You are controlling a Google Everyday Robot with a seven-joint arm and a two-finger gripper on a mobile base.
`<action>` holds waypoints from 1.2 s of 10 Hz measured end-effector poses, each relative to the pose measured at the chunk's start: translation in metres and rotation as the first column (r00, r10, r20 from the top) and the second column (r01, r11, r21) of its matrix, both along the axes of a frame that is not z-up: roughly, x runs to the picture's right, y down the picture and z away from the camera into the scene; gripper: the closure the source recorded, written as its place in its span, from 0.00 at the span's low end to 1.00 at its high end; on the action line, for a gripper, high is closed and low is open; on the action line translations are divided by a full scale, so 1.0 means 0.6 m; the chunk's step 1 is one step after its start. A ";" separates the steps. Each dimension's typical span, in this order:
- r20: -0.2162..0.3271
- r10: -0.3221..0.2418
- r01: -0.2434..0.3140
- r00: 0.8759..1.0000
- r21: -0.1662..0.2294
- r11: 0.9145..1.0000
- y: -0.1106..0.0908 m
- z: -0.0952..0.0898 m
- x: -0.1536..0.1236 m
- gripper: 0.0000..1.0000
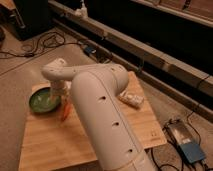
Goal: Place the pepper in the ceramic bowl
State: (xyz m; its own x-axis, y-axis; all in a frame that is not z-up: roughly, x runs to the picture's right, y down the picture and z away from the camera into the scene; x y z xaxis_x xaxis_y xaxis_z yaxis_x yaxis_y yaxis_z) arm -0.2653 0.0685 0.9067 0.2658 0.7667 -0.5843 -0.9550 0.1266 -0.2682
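White arm [100, 107] folded down | gripper [63, 99] beside ceramic bowl [42, 101], above pepper [64, 112]

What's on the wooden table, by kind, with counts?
Green ceramic bowl: 1
Orange pepper: 1
White packet: 1
Total: 3
The gripper is not counted. It sits just above the pepper, at the bowl's right edge.
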 end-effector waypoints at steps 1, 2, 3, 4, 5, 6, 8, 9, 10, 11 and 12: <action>-0.001 0.006 -0.006 1.000 0.006 1.000 0.003 -0.007 -0.005 0.56; -0.004 0.018 -0.018 1.000 0.023 1.000 0.005 -0.017 -0.003 0.49; -0.010 0.037 -0.037 0.999 0.048 0.998 0.009 -0.043 0.007 0.38; -0.013 0.060 -0.059 0.998 0.081 0.995 0.021 -0.092 0.017 0.25; -0.012 0.070 -0.068 0.997 0.097 0.993 0.027 -0.120 0.018 0.21; -0.011 0.074 -0.072 0.997 0.112 0.991 0.032 -0.140 0.018 0.20; -0.029 0.098 -0.094 0.995 0.122 0.988 0.040 -0.164 0.028 0.20; -0.043 0.113 -0.108 0.993 0.108 0.988 0.044 -0.161 0.033 0.20; -0.057 0.123 -0.118 0.991 0.087 0.989 0.052 -0.157 0.036 0.20; -0.077 0.140 -0.137 0.987 0.045 0.990 0.067 -0.147 0.035 0.20; -0.094 0.145 -0.144 0.985 0.017 0.989 0.074 -0.141 0.040 0.20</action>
State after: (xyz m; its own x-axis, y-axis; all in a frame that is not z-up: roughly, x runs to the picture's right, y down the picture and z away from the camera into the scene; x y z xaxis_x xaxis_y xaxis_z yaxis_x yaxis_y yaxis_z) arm -0.2413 0.1129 0.8222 0.0956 0.7993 -0.5933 -0.9844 -0.0124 -0.1754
